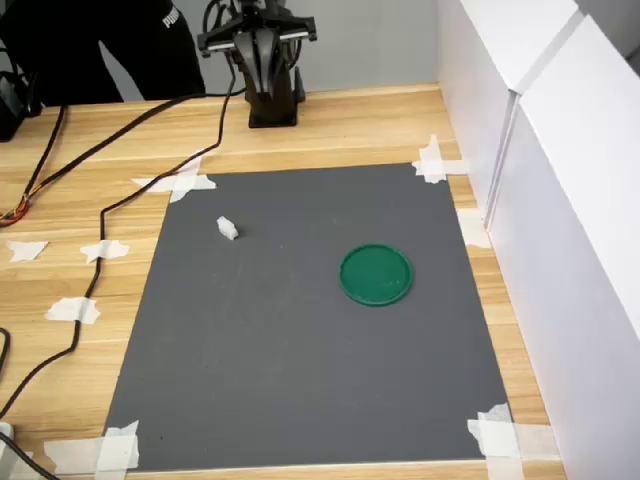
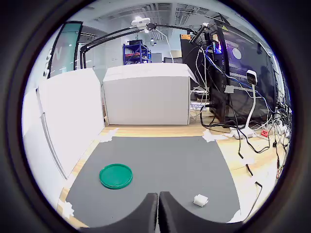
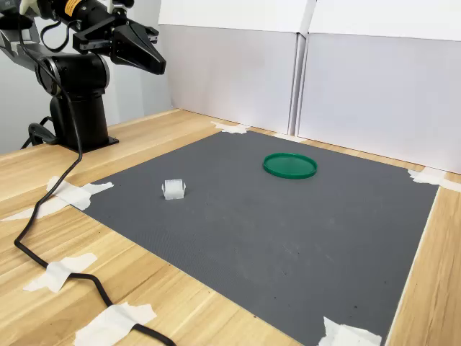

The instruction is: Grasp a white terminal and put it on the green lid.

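Note:
A small white terminal (image 1: 227, 229) (image 3: 173, 189) (image 2: 200, 200) lies on the grey mat (image 1: 300, 320), toward the first exterior view's left. The round green lid (image 1: 376, 273) (image 3: 289, 165) (image 2: 116, 175) lies flat on the mat with nothing on it. My gripper (image 3: 160, 63) (image 2: 159, 213) is held high over the arm's base, well back from the mat and from both objects. Its fingers are pressed together with nothing between them.
The arm's base (image 1: 272, 100) stands on the wooden table behind the mat. White foam boards (image 1: 560, 150) wall the first exterior view's right side. A black cable (image 1: 100, 230) runs across the table beside the mat, and tape scraps (image 1: 180, 183) hold the mat's corners. A person in black (image 1: 100, 40) stands behind the table.

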You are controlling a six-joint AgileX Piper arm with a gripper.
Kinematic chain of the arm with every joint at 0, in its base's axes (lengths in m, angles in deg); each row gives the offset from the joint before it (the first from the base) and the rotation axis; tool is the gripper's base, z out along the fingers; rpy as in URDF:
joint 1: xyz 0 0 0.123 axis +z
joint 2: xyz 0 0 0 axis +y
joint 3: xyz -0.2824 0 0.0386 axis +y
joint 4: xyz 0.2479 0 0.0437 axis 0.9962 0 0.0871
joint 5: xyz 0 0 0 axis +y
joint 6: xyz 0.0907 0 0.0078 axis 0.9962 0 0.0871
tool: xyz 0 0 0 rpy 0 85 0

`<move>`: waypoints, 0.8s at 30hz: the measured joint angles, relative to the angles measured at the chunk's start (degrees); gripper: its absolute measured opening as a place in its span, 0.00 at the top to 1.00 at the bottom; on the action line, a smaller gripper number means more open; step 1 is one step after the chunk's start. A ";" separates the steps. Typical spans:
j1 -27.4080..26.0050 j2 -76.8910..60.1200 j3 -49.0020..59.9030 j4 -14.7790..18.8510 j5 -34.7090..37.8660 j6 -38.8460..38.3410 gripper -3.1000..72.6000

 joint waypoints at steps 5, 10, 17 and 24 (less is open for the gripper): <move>0.00 0.00 0.00 0.00 0.00 0.00 0.98; 0.00 0.00 0.00 0.00 0.05 0.00 0.98; 0.00 0.00 0.00 0.00 0.05 0.00 0.98; 0.00 1.34 0.00 0.00 -0.55 0.00 0.98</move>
